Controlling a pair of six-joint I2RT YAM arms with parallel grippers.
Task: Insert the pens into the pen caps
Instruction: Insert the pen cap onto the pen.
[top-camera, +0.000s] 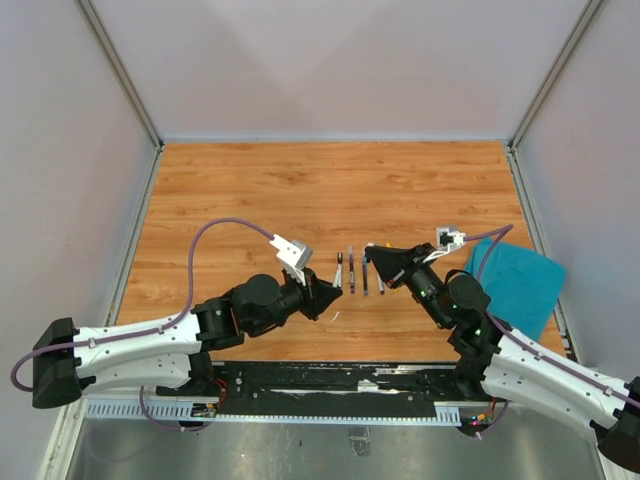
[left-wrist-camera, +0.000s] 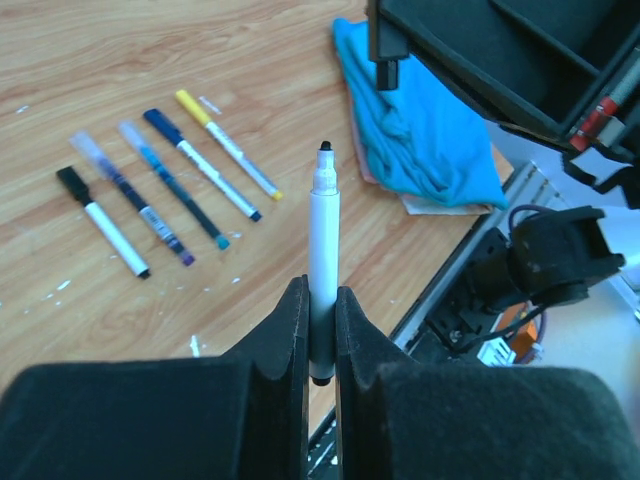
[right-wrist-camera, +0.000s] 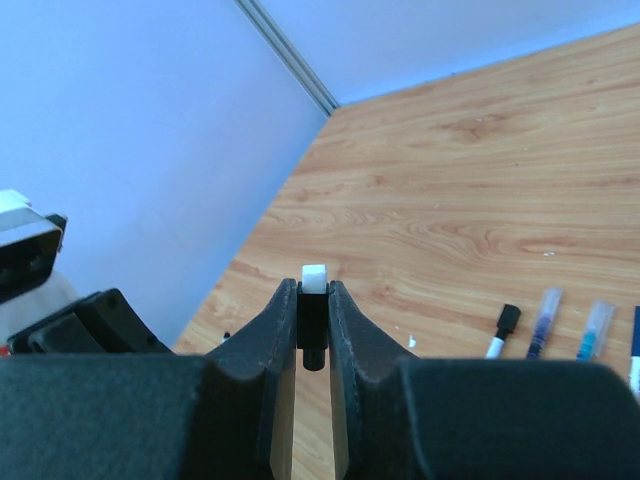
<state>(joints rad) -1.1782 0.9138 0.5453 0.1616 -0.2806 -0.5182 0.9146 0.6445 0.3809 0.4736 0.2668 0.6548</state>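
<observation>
Clamped between the black fingers of the left gripper (left-wrist-camera: 321, 296), at the bottom centre of the left wrist view, a white pen (left-wrist-camera: 323, 225) stands straight up the frame. Its bare black tip is at the top and its tail end sits low between the fingers. The jaws are clenched on the barrel.

In the right wrist view the right gripper (right-wrist-camera: 314, 292) is likewise clenched, on a pen cap (right-wrist-camera: 313, 325). The cap is a short black piece with a white end poking up just past the fingertips, at lower centre of the frame.

Five more pens (left-wrist-camera: 172, 183) lie side by side in a slanted row on the wooden table (left-wrist-camera: 150, 60), in the upper left of the left wrist view. Each of them wears a cap: black, clear, pale blue, dark blue and yellow. A small white scrap (left-wrist-camera: 195, 346) lies on the wood below the row, just beside the left fingers.

From above, the two grippers face each other a little below the middle of the frame, their tips near but apart. The row of pens lies between them. A teal cloth (top-camera: 515, 285) lies crumpled at the right edge of the table, beside the right arm.
</observation>
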